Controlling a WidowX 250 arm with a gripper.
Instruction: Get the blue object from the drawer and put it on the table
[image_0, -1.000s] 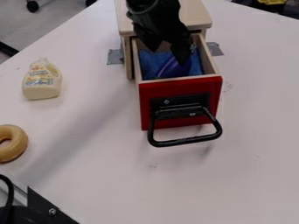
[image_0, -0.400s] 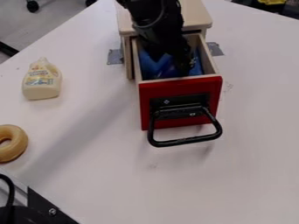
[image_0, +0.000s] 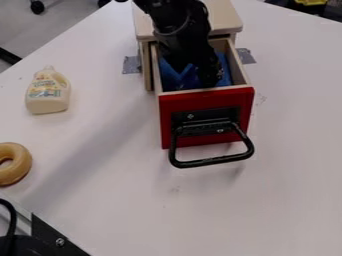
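We see the black gripper (image_0: 195, 79) pointing down into the open wooden drawer (image_0: 242, 75), with the arm coming in from the top edge of the view. Its two fingers stand apart, with blue showing between them. The blue object (image_0: 190, 78) is inside the drawer, between and behind the fingers, and we cannot tell whether they touch it. More blue material (image_0: 169, 75) lies around it in the drawer, and the gripper hides part of both.

The drawer has a red front (image_0: 207, 112) with a black handle (image_0: 212, 162) that loops out toward us. It sticks out of a pale wooden cabinet (image_0: 224, 17) that stands on the white surface (image_0: 287, 150). On the surface we see a piece of grey tape (image_0: 131, 65) at the cabinet's left side and another grey strip (image_0: 246, 56) at its right.

Well apart from the drawer, on the left of our view, is a cream-coloured toy bottle (image_0: 48, 95) with a printed label. Nearer to us, at the left edge, lies a tan toy doughnut (image_0: 13, 164), partly cut off. In the lower left corner we see a black bracket (image_0: 53, 237) with a screw in it, and a black cable (image_0: 11, 215) beside it. Beyond the surface, at the upper left, a black caster (image_0: 37, 7) rests on the grey floor (image_0: 57, 25).
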